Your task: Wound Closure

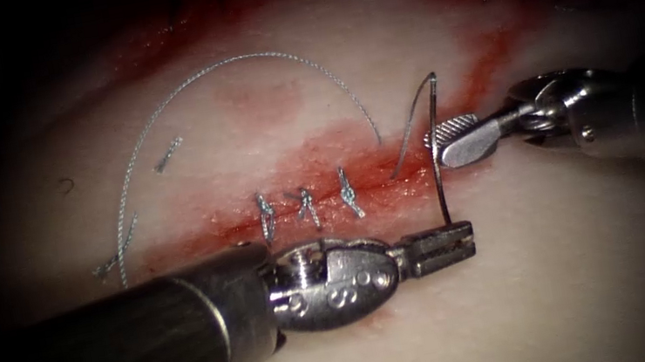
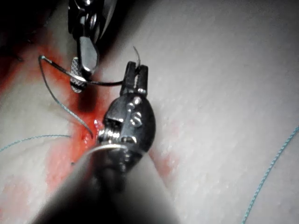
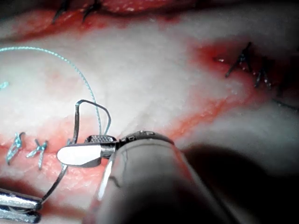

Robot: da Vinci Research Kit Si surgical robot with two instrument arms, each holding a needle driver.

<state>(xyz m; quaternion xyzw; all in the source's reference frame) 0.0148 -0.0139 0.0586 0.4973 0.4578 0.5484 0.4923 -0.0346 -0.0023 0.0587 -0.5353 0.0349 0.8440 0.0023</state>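
**Count at the cut**

Two tools: left tool (image 1: 440, 247), right tool (image 1: 457, 141). One needle (image 1: 439, 178). One long thread (image 1: 232, 68). Three tied stitches (image 1: 308, 207) across the cut. Some loose cut ends of thread (image 1: 168, 154) on the tissue (image 1: 603, 264).

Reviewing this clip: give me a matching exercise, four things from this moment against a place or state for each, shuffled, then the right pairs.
Things:
1. left tool
2. right tool
3. needle
4. finished stitches

States:
A. in a row across the cut, left of the needle
B. jaws shut on the needle near its lower end
C. held by the left tool, arching over the cut
D. jaws open around the needle higher up its curve

Pairs: 1-B, 2-D, 3-C, 4-A
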